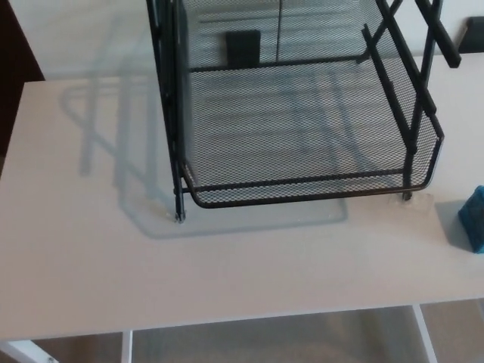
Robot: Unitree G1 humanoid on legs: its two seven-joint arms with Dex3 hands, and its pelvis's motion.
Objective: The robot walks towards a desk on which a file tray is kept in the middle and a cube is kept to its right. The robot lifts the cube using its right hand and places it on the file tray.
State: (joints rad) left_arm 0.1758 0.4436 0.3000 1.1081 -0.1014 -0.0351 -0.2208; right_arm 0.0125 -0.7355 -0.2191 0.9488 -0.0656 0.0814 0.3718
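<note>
A black wire-mesh file tray [302, 189] stands in the middle of the white desk [91, 249], its lowest shelf open toward me and another tier above it. A blue cube [473, 219] sits on the desk to the tray's right, cut off by the picture's right edge. Neither of my hands shows in the head view.
The tray's shadow falls on the desk to its left. The desk's front edge [227, 324] runs across the bottom, with white legs and floor below. A dark object [473, 34] lies at the far right back corner.
</note>
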